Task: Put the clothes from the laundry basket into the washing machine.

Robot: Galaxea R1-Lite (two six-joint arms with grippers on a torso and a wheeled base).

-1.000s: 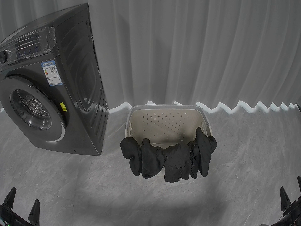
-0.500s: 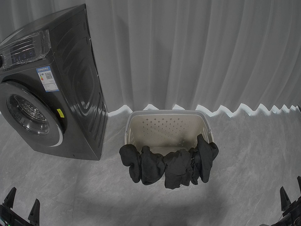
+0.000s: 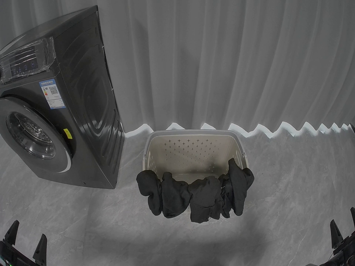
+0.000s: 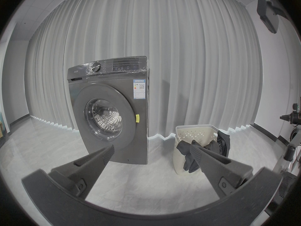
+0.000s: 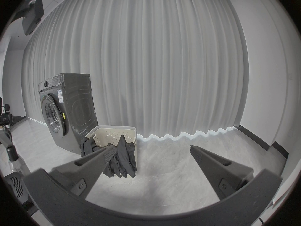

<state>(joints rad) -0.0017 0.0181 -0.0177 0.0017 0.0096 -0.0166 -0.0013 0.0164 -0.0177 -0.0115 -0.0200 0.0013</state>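
A cream laundry basket (image 3: 192, 148) stands on the grey floor before the curtain, with dark clothes (image 3: 196, 194) draped over its near rim. To its left stands a dark grey washing machine (image 3: 55, 104) with its round door (image 3: 33, 135) closed. The wrist views show the machine (image 4: 109, 107) (image 5: 67, 110), the basket (image 4: 196, 134) (image 5: 111, 135) and the clothes (image 4: 203, 149) (image 5: 120, 157). My left gripper (image 3: 26, 239) (image 4: 152, 153) is open low at the near left, far from the basket. My right gripper (image 3: 345, 229) (image 5: 152, 153) is open at the near right, holding nothing.
A white pleated curtain (image 3: 222, 56) hangs behind the machine and basket. Open grey floor (image 3: 148, 237) lies between me and the basket. A wall with a dark skirting (image 5: 260, 110) bounds the room on the right.
The whole head picture has shifted: machine and basket now sit slightly further left and lower, so the camera has moved. Both grippers stay in the same corners, still open.
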